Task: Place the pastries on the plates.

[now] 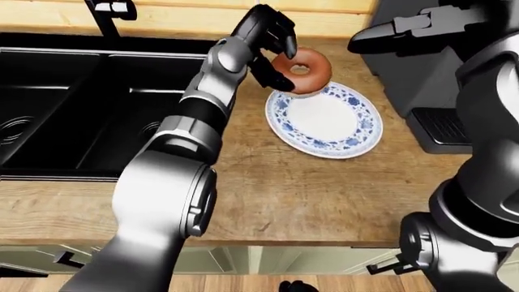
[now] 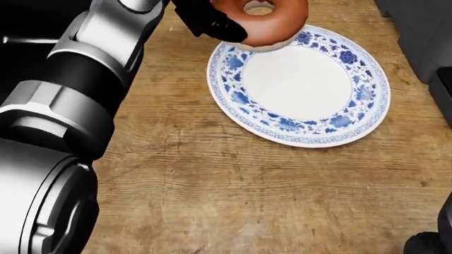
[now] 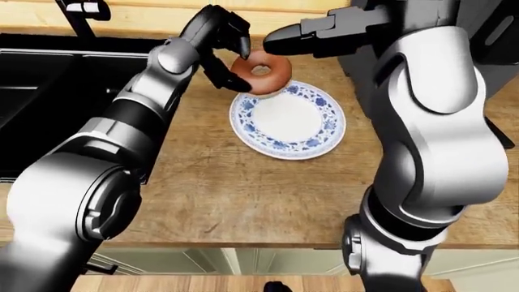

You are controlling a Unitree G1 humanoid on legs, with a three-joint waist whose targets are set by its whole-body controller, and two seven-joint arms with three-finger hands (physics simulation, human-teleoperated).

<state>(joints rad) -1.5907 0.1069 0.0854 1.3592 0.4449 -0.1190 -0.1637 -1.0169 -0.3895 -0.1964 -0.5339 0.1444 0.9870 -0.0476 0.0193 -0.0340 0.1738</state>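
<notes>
A brown glazed donut (image 1: 302, 70) is held in my left hand (image 1: 280, 61), whose dark fingers close round its left side. It hangs just above the top left rim of a white plate with a blue floral border (image 1: 328, 121) on the wooden counter. The head view shows the donut (image 2: 265, 21) overlapping the plate's rim (image 2: 233, 84); the plate's middle is bare. My right arm (image 3: 275, 38) is raised at the right, close to the cameras, its hand out of view.
A black double sink (image 1: 73, 109) with a dark faucet (image 1: 109, 12) fills the left. A dark grey appliance (image 1: 421, 79) with a drip tray (image 1: 442, 128) stands to the plate's right. The counter edge (image 1: 268, 243) runs along the bottom.
</notes>
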